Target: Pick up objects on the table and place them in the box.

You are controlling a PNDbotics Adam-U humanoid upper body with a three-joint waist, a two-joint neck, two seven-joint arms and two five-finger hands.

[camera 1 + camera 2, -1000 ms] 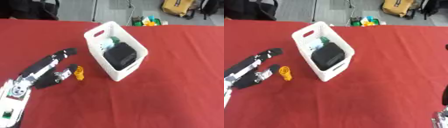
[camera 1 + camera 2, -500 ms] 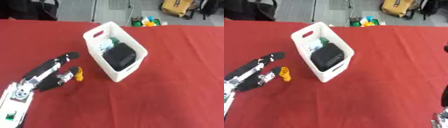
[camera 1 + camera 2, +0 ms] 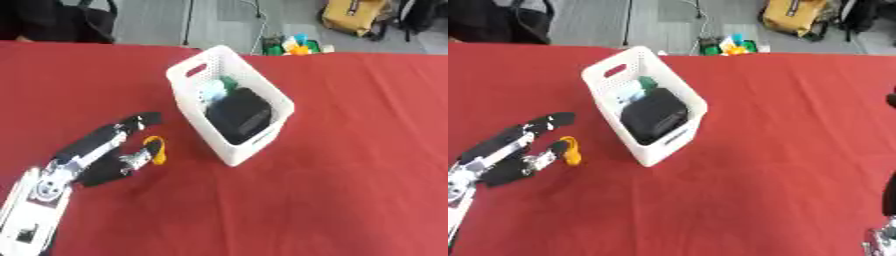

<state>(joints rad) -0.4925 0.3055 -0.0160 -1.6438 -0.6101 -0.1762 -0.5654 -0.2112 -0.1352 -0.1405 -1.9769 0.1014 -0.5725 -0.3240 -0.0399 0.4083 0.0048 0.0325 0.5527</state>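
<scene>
A small orange object [image 3: 157, 150] lies on the red table [image 3: 350, 165], just left of the white basket [image 3: 252, 149]. The basket stands askew and holds a black bulky item [image 3: 241, 117], a green thing [image 3: 229, 82] and a pale thing [image 3: 212, 93]. My left hand [image 3: 103, 147] reaches in from the lower left, open, its straight fingers lying above the orange object and its thumb [image 3: 134, 159] right beside it. Parts of my right arm [image 3: 878, 239] show at the right edge in the right eye view; its fingers are hidden.
The table's far edge runs along the top. Beyond it on the floor stand a yellow bag [image 3: 353, 15], some colourful small items [image 3: 293, 45] and a dark chair [image 3: 61, 20]. Bare red cloth stretches right of the basket.
My left hand has slid nearer to the orange object, fingertips dropping toward me, and the thumb now sits against it. The basket and orange object have stayed put.
</scene>
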